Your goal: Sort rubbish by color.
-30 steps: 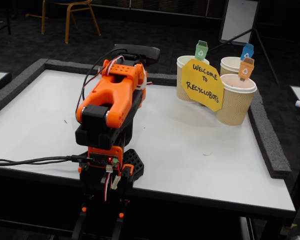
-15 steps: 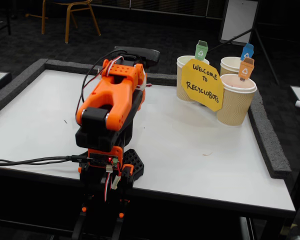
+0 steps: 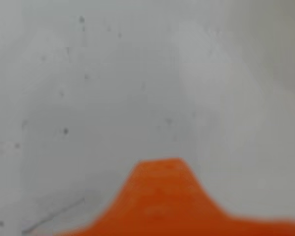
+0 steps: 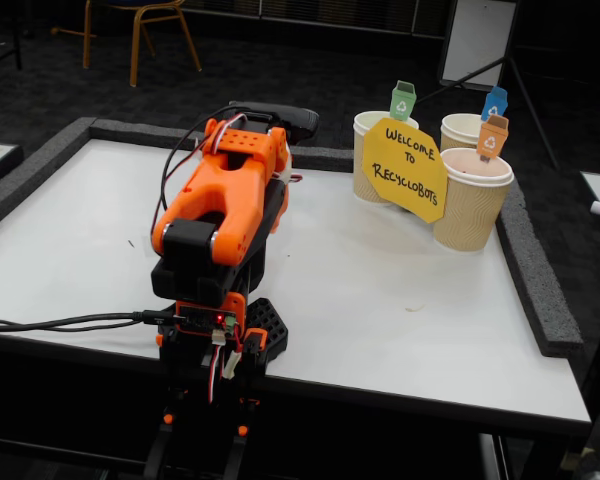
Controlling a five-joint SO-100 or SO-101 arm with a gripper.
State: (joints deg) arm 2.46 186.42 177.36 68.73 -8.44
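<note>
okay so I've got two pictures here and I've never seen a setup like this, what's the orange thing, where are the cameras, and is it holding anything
The orange thing is a small robot arm, folded up on its base at the near edge of a white table. The fixed view comes from a camera standing beside the table, behind the arm. The blurry picture is the wrist view, from a camera riding on the arm: it looks closely at the bare white surface, and the orange shape at the bottom is part of the gripper.

At the far right of the table stand three tan paper cups with small green, blue and orange bin tags, behind a yellow sign reading "Welcome to Recyclobots".

No rubbish shows in either picture. The arm hides the gripper in the fixed view, so I cannot tell whether it is open.
</note>
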